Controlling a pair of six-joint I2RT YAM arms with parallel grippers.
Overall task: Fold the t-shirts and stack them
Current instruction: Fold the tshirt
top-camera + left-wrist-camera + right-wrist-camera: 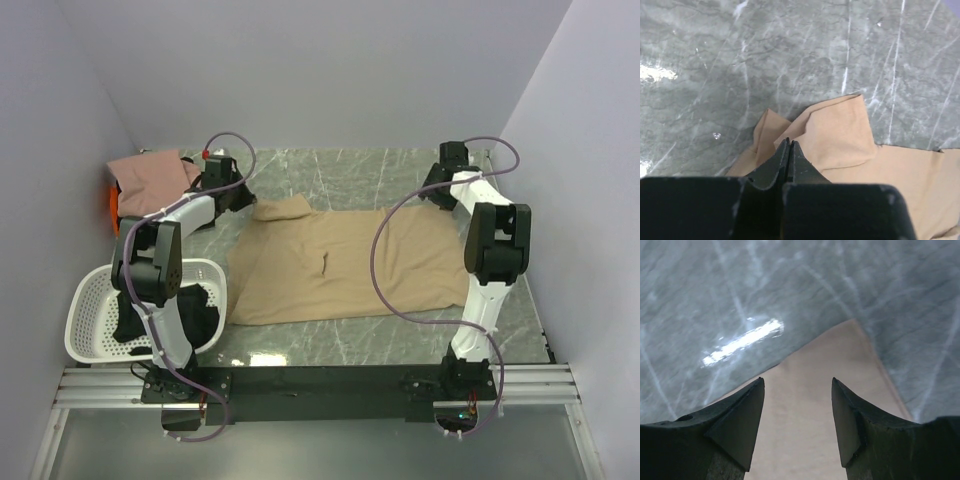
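Top: tan shirt (340, 265) flat mid-table, long axis left-right. Left gripper (232, 193) at its far-left corner, right gripper (443, 188) at far-right corner, about equally near.

Left wrist: fingers pressed together over rumpled sleeve, nothing visibly pinched.

Right wrist: jaws spread, shirt corner dead ahead between them.

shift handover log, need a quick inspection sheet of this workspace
surface: grey marble table, light glare
job's things: tan t-shirt spread centre, one sleeve bunched; pink t-shirt heaped far left, orange cloth beside it; black cloth in white basket
clutter: white basket, near left
tools: left tool shut over bunched sleeve; right tool open over shirt corner
cables: one purple cable looped along each arm
surroundings: plain walls, nothing else seen
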